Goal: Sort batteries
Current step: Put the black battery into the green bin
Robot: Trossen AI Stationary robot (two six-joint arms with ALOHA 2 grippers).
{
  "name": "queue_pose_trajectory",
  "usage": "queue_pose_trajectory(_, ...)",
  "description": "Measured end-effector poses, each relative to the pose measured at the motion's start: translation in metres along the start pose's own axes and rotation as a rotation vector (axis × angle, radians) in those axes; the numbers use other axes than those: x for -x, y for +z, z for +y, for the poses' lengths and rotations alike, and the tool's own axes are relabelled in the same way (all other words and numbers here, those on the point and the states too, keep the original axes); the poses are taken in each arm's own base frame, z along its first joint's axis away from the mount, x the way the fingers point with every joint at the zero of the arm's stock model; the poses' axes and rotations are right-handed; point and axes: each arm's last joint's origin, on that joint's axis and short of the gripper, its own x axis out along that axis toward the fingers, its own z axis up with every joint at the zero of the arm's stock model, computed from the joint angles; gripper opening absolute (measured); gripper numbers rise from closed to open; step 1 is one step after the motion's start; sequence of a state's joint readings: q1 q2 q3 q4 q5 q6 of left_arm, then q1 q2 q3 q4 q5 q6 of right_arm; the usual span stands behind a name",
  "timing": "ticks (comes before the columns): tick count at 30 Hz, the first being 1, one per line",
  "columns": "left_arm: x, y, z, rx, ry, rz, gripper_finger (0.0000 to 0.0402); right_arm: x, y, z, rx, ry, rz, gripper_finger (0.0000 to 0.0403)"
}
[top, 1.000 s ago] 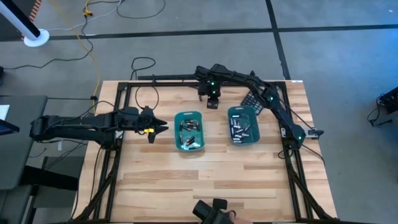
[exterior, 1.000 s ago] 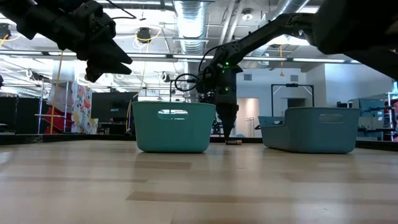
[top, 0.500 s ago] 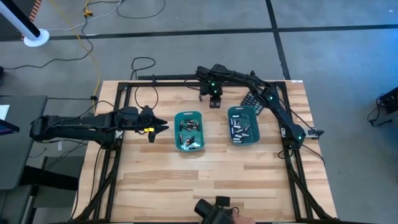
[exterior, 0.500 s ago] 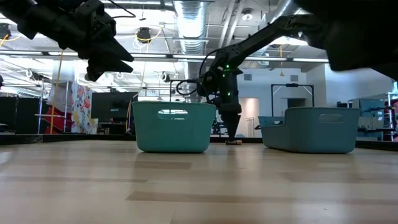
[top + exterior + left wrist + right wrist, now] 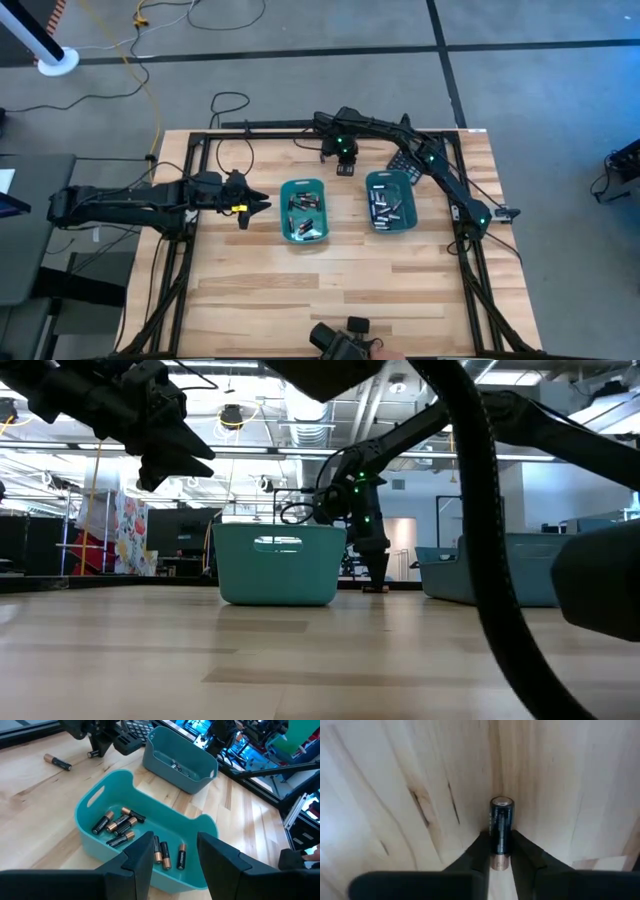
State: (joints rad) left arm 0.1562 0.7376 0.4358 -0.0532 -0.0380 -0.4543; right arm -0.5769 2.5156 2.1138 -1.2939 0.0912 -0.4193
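My right gripper is down at the table between the far ends of the two teal trays, shut on a dark battery with a coppery end. It also shows in the low view. My left gripper is open and empty, held above the table just left of the left tray. That tray holds several batteries. The right tray holds several more. One loose battery lies on the wood beyond the left tray. My right gripper pinches the battery between its two fingers, near the coppery end. The fingers come from above, pointing down, and lie across the battery. The battery lies flat on the wooden table top.
A black calculator lies at the far right, beside the right tray. A black frame runs around the table. A thick dark cable and a dark shape hang close before the low camera. The near half of the table is bare wood.
My right gripper has shifted a little toward the table's right edge, coming down to the table. A dark cable and a dark shape have come in front of the low camera.
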Motion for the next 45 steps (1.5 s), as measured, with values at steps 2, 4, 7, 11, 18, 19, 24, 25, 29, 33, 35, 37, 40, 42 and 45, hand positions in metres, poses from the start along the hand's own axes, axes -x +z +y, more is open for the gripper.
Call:
queue_pose_trajectory(2,0.000,0.000,0.000,-0.001,0.000,0.000,0.0146,0.000,0.000,0.001,0.002,0.002,0.000,0.0049)
queue_pose_trajectory(4,0.000,0.000,0.000,-0.003,0.005,-0.003,0.0146,0.000,0.000,0.002,0.002,0.003,0.005,0.0024)
queue_pose_trajectory(7,0.000,0.000,0.000,-0.004,0.010,-0.004,0.0146,0.002,-0.001,0.002,0.001,0.013,0.006,0.0010)
queue_pose_trajectory(11,0.000,0.000,0.000,-0.004,0.011,-0.004,0.0146,0.016,-0.007,0.003,-0.005,0.012,-0.002,0.0010)
queue_pose_trajectory(18,0.000,0.000,0.000,-0.003,0.014,-0.006,0.0146,0.069,-0.029,0.006,-0.090,0.002,-0.068,0.0010)
queue_pose_trajectory(19,0.000,0.000,0.000,-0.003,0.014,-0.006,0.0146,0.079,-0.033,0.008,-0.098,-0.001,-0.077,0.0010)
queue_pose_trajectory(24,0.000,0.000,0.000,-0.002,0.014,-0.006,0.0146,0.113,-0.045,0.023,-0.114,-0.021,-0.128,0.0010)
queue_pose_trajectory(25,0.000,0.000,0.000,-0.002,0.014,-0.006,0.0146,0.123,-0.048,0.027,-0.111,-0.027,-0.159,0.0010)
queue_pose_trajectory(29,0.000,0.000,0.000,0.002,0.014,-0.006,0.0146,0.161,-0.056,0.048,-0.077,0.009,-0.317,0.0011)
queue_pose_trajectory(33,0.000,0.000,0.000,0.004,0.014,-0.006,0.0146,0.181,-0.044,0.074,-0.020,0.007,-0.493,0.0011)
queue_pose_trajectory(35,0.000,0.000,0.000,0.010,0.014,-0.007,0.0146,0.189,-0.038,0.089,0.024,0.011,-0.570,0.0011)
queue_pose_trajectory(37,0.000,0.000,0.000,0.013,0.014,-0.006,0.0146,0.193,-0.031,0.104,0.069,0.028,-0.626,0.0011)
queue_pose_trajectory(40,0.000,0.000,0.000,0.014,0.014,-0.007,0.0146,0.188,-0.017,0.127,0.137,0.072,-0.658,0.0011)
queue_pose_trajectory(42,0.000,0.000,0.000,0.014,0.014,-0.007,0.0146,0.179,-0.006,0.138,0.169,0.099,-0.656,0.0012)
queue_pose_trajectory(45,0.000,0.000,0.000,0.013,0.013,-0.008,0.0146,0.164,0.007,0.153,0.208,0.128,-0.639,0.0012)
